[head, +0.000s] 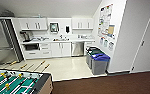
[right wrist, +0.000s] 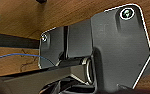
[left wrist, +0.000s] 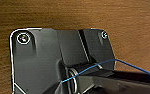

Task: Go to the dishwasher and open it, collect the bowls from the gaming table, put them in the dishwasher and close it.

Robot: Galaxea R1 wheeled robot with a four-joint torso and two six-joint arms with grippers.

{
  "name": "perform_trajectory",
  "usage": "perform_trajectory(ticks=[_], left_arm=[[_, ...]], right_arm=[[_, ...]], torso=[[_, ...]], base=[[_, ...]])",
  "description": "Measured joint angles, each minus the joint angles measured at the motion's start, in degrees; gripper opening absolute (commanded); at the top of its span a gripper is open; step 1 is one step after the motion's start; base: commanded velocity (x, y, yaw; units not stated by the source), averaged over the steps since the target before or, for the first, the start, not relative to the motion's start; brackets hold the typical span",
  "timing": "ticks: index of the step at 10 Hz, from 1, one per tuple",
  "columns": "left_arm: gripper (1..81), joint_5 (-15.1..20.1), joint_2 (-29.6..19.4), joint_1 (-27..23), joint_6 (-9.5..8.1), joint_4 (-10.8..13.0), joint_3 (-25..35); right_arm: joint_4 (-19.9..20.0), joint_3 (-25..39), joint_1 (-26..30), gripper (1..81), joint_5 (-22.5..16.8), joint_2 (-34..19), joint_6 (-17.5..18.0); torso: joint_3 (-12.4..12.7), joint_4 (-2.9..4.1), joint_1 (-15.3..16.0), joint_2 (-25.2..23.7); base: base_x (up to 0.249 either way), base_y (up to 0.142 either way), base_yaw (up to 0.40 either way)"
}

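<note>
Claws (left wrist: 73, 82) (right wrist: 73, 80) above brown floor (left wrist: 66, 15); brushed-steel dishwasher (head: 77, 49) shut under white counter (head: 66, 41)

The kitchenette is brightly and evenly lit from overhead; the white cabinets (head: 58, 48) and the right-hand wall (head: 121, 37) are nearly washed out, and the pale floor (head: 66, 68) carries a soft sheen. The dishwasher (head: 77, 48) front reflects a dull grey glare. The brown carpet (head: 103, 86) in the foreground is much darker. The head view is soft and blocky throughout, with fine detail lost on the worktop (head: 58, 40), and the wall lines bow and lean toward the edges. In both wrist views the carpet glows warm brown, streaked with blur, while the dark robot plates show thin bright rim highlights.
</note>
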Motion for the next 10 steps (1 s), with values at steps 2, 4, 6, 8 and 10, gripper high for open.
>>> perform_trajectory(ticks=[2,4,6,8,10], left_arm=[[81.1,0.01,0.02,0.05,0.0,0.0,0.0],[81.1,0.0,0.02,0.02,0.0,-0.01,0.0],[81.1,0.01,0.02,0.05,0.0,-0.01,0.0],[81.1,0.01,0.02,0.02,0.0,-0.01,0.0],[81.1,0.0,-0.05,0.02,0.0,-0.01,0.0]], right_arm=[[0.0,3.22,0.1,81.1,-0.02,-0.71,0.0],[-0.02,6.28,0.13,81.1,0.16,-2.04,-0.04],[-0.02,6.55,0.11,81.1,0.2,-2.67,-0.04],[-0.02,6.96,0.11,81.1,0.22,-2.51,-0.04],[-0.02,6.97,0.11,81.1,0.24,-2.51,-0.04]], torso=[[0.0,0.0,-0.02,0.0],[0.0,0.0,0.0,0.0],[0.0,0.0,-0.02,0.0],[0.0,0.0,-0.02,0.0],[0.0,0.0,-0.02,0.0]], base=[[0.161,0.0,0.0],[0.163,0.0,0.0],[0.165,0.0,0.0],[0.165,0.0,0.0],[0.165,0.0,0.0]])
